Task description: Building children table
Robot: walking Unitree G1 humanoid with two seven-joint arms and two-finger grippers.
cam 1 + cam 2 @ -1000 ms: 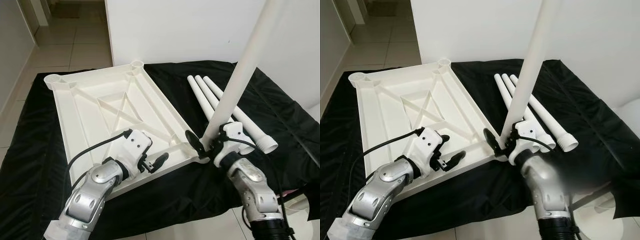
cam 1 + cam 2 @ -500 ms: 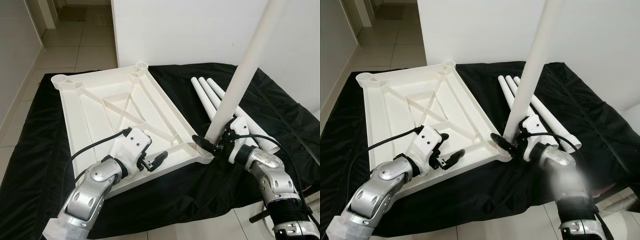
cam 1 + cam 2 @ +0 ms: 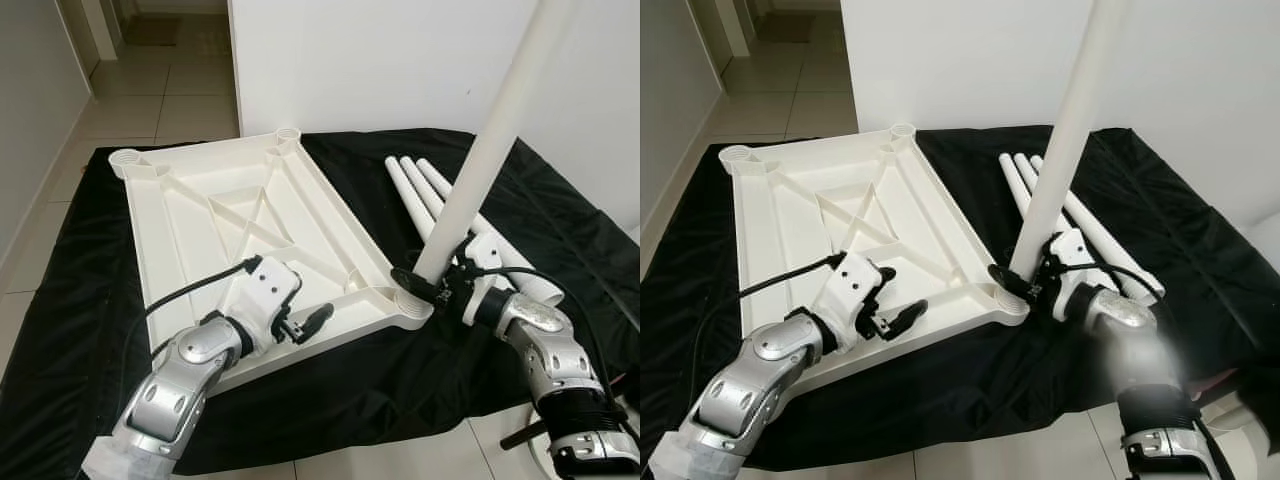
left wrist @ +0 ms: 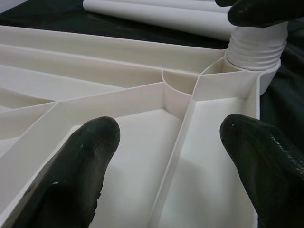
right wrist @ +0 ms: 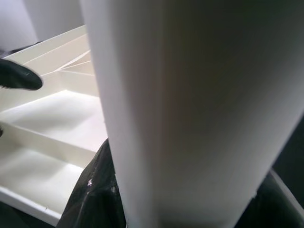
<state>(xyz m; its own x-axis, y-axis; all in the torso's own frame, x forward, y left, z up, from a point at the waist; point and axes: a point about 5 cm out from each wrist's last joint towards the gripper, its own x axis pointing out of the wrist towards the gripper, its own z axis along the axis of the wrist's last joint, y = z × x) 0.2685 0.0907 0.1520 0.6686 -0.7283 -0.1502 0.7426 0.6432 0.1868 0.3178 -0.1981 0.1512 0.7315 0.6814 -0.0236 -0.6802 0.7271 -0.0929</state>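
The white tabletop lies upside down on a black cloth, ribs facing up. A long white leg stands nearly upright with its threaded end in the near right corner socket. My right gripper is shut on this leg just above the socket, and the leg sits close against the right wrist camera. My left gripper hovers open over the tabletop's near edge, its two fingers spread wide above a ribbed bay. Three more white legs lie side by side on the cloth behind the standing leg.
The black cloth covers a low surface whose front edge runs just before my arms. A white wall rises right behind it. Tiled floor opens to the far left. Open sockets sit at the tabletop's far corners.
My right forearm has swung out to the right around the leg while holding it; the leg stays in the corner socket. The camera has shifted a little. The left gripper has not moved.
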